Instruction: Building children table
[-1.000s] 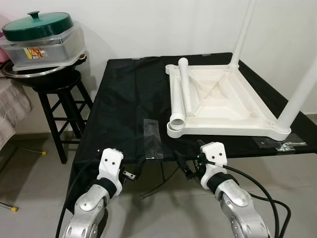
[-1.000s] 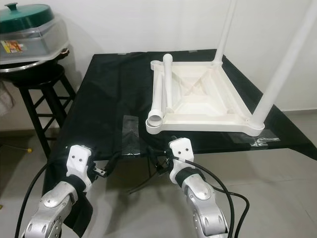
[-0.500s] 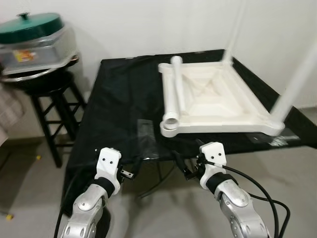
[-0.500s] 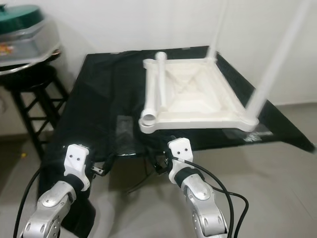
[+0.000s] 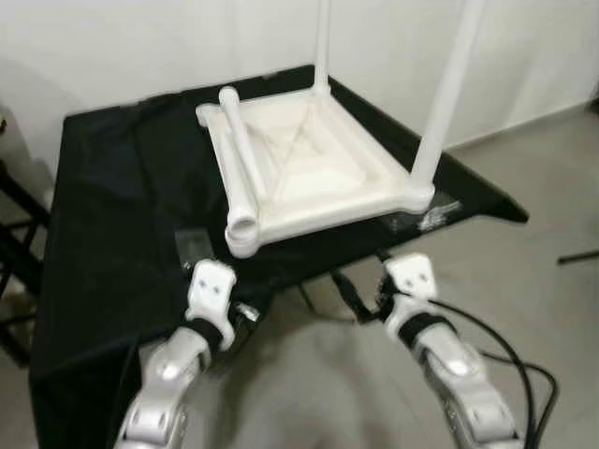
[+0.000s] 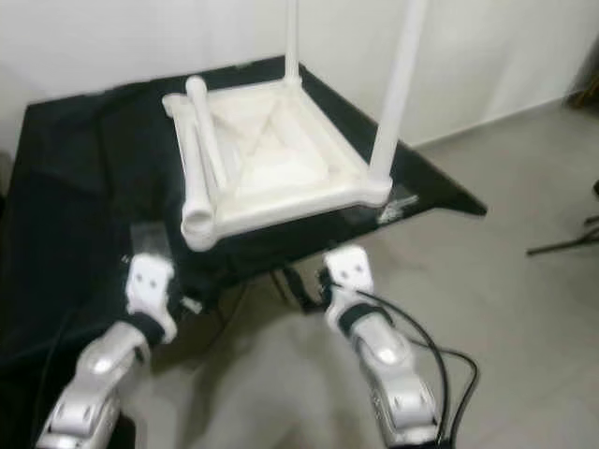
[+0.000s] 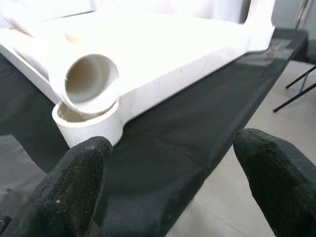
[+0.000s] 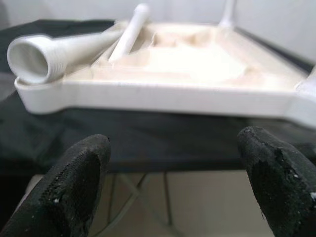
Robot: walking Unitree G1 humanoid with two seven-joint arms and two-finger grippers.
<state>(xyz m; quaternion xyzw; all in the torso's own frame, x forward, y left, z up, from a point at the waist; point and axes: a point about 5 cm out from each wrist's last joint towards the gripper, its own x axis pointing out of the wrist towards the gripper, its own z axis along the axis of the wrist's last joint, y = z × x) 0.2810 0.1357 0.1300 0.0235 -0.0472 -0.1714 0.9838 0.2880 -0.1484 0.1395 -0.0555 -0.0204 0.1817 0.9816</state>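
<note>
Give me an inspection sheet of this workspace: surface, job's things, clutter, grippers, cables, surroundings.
Surface: work table draped in black cloth; clear tape patches on the cloth.
Job's things: white children's tabletop lies upside down; two legs stand upright in its corners, far leg and near leg; two loose legs lie along the tabletop's edge, one's open end over an empty corner socket.
Clutter: nothing seen.
Grippers: left gripper and right gripper both open, empty, short of the table's near edge.
Cables: black cable runs along the right arm.
Surroundings: white wall, grey floor.
</note>
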